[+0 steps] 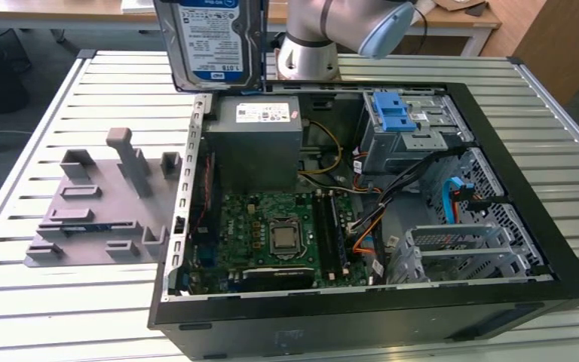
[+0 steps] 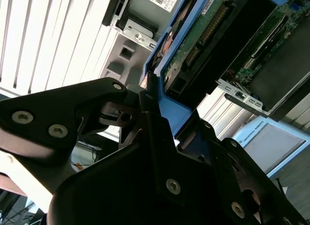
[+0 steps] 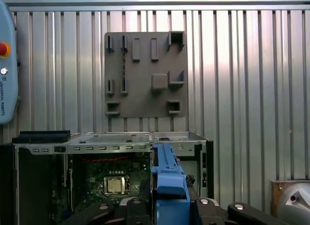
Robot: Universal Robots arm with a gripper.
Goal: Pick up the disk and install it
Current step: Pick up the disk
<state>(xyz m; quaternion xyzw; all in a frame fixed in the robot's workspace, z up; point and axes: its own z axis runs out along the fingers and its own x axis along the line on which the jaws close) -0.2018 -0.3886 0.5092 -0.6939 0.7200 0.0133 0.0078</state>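
**Disk held upright above the open case**

The gripper (image 2: 167, 116) is closed on the disk (image 1: 214, 41). In the second wrist view its black fingers (image 2: 150, 126) press against the blue carrier from both sides, with no gap showing. The first wrist view shows the same hold, with the gripper (image 3: 169, 205) closed on the carrier's blue edge.

In the exterior view the disk hangs upright, clear of everything. It is above the corner of the case (image 1: 370, 309) where the power supply (image 1: 259, 139) sits, toward the exterior view's left of the arm (image 1: 315, 38). It is well apart from the cage (image 1: 405, 121) with the blue latch.

The picture's edge cuts off the top of the disk in the exterior view. The first wrist view shows the disk (image 3: 169, 179) edge-on, so its faces cannot be made out, and it covers part of the case interior behind it. In the second wrist view the disk (image 2: 203, 36) shows its underside with a green circuit board, and the gripper's black body covers its near end. The blue carrier hides the lower edge of the board (image 1: 280, 230).

The disk's face in the exterior view carries a white-and-blue label with barcodes. The power supply has a white sticker on top. A pale blue panel (image 3: 6, 65) with a red button and a line of print is cut off by the edge of the first wrist view.

An open grey fixture (image 1: 99, 211) with raised blocks lies on the slatted table (image 1: 28, 302), just beside the case on the exterior view's left.
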